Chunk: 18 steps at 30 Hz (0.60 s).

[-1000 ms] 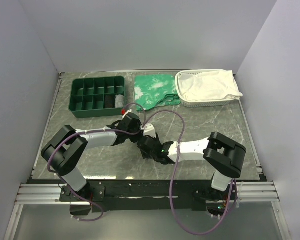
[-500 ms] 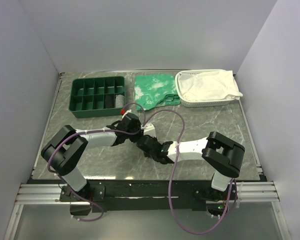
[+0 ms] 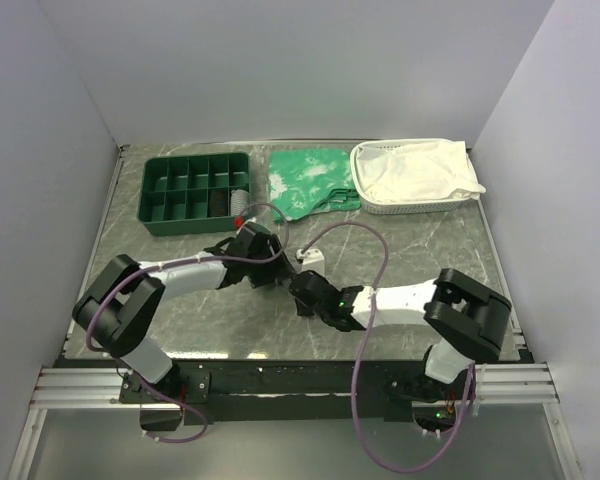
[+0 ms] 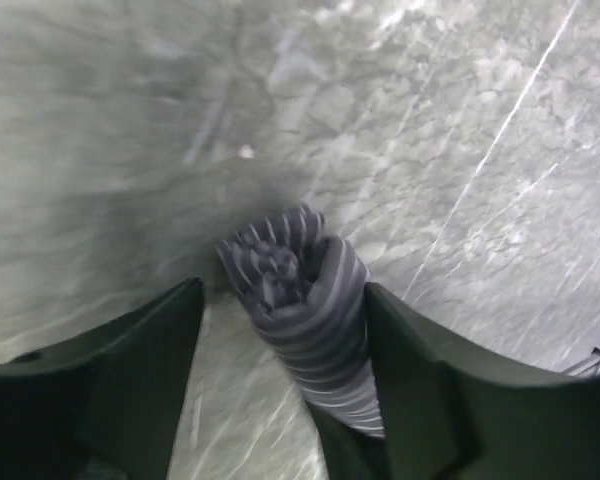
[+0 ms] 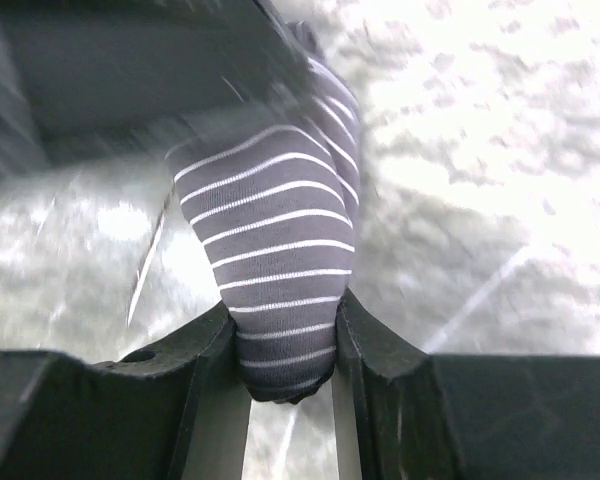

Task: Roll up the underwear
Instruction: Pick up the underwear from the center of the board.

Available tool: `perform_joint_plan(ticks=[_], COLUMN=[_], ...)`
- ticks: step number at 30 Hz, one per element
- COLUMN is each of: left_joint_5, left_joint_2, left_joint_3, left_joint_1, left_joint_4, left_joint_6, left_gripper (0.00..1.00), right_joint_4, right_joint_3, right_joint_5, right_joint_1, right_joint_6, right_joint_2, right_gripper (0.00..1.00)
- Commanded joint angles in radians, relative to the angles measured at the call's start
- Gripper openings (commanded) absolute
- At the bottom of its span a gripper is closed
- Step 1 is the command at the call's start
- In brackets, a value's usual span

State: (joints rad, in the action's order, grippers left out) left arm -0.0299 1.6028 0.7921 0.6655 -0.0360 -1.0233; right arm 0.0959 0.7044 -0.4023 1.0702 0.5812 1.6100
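Observation:
The underwear (image 4: 305,295) is a tight grey roll with fine pale stripes, lying on the marble table. In the left wrist view its spiral end faces the camera between the fingers of my left gripper (image 4: 285,300), which stands open: table shows between the roll and the left finger, while the right finger lies against the cloth. My right gripper (image 5: 285,320) is shut on the other end of the underwear (image 5: 275,250), with both fingers pressed into the fabric. From above, the left gripper (image 3: 263,268) and right gripper (image 3: 302,290) meet mid-table and hide the roll.
A green compartment tray (image 3: 195,190) stands at the back left. Beside it lies a green white-patterned cloth (image 3: 308,175). A white basket (image 3: 380,205) holding a white cloth (image 3: 415,172) sits at the back right. Walls close in three sides.
My left gripper's jaws have spread apart from the roll. The right arm's elbow has swung out to the right while its gripper stays on the roll.

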Motion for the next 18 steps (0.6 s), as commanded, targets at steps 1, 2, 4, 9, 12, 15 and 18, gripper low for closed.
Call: perform_joint_plan(ticks=[1,2,4,9,12,15,18], left_joint_5=[0.087,0.093,0.111,0.159,0.186,0.208,0.211], left_joint_2=[-0.102,-0.118,-0.157,-0.248,-0.323,-0.38,-0.412], left_joint_3=[0.068,0.078,0.098,0.121,0.116,0.11,0.099], left_joint_1=[-0.069,-0.079,-0.113,-0.194,-0.251,-0.311,-0.362], left_joint_4=[-0.131,-0.142,-0.169,-0.232,-0.268,-0.294,-0.309], left_joint_6=[0.066,0.075,0.088,0.106,0.121,0.147,0.175], left_gripper=[0.74,0.78,0.79,0.84,0.88,0.91,0.92], right_joint_4=[-0.088,-0.117,-0.137,-0.203,-0.228,-0.246,-0.278], right_joint_3=[-0.036,-0.037,-0.029,0.018,0.046,0.089,0.153], right_joint_5=[-0.015,-0.013,-0.021,-0.026,-0.026,-0.023,-0.03], right_joint_1=[-0.01,-0.01,-0.01,-0.026,-0.045,-0.068,-0.084], right_joint_6=[0.052,0.052,0.051,0.031,0.019,-0.003,-0.024], right_joint_2=[-0.116,-0.145,-0.174,-0.226,-0.245,-0.246,-0.223], right_gripper=[0.0,0.0,0.0,0.0,0.0,0.0,0.0])
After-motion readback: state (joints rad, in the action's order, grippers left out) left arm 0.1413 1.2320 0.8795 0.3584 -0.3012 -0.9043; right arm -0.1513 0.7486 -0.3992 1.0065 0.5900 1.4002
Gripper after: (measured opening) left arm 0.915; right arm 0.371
